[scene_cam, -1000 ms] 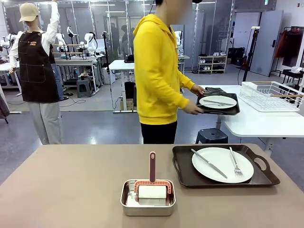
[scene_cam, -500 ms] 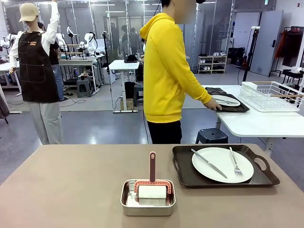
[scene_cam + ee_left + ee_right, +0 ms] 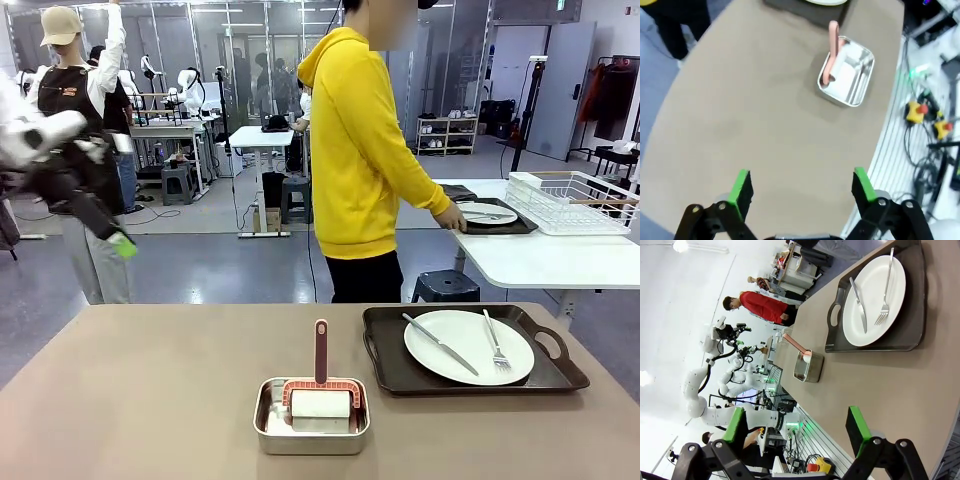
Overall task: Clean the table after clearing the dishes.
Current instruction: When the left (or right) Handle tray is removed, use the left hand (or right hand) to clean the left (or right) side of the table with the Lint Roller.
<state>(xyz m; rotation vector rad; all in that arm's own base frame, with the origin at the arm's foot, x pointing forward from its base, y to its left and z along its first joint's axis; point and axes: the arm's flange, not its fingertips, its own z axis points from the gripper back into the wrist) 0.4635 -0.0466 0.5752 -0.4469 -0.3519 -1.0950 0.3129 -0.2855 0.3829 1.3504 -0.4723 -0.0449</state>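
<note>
A white plate (image 3: pixel 468 345) with a knife and fork lies on a dark tray (image 3: pixel 392 372) on the right half of the beige table (image 3: pixel 150 400). A second plate (image 3: pixel 487 212) on its tray rests on the white side table, and a person in a yellow hoodie keeps a hand (image 3: pixel 450 218) on that tray. My left gripper (image 3: pixel 120 243) hangs blurred, high at the far left, and from its own camera the left gripper (image 3: pixel 802 184) stands open above bare table (image 3: pixel 740 100). My right gripper (image 3: pixel 796 424) is open too, off the table's edge, looking at the plate (image 3: pixel 875 300).
A small steel pan (image 3: pixel 311 428) holding a white roller with a pink handle (image 3: pixel 321 350) stands at the table's front middle; the same pan (image 3: pixel 847 70) shows beneath the left arm. A wire rack (image 3: pixel 570 200) sits on the white side table.
The person carried the second tray to the right and set it on the white table. My left arm has swung into the front view at the upper left.
</note>
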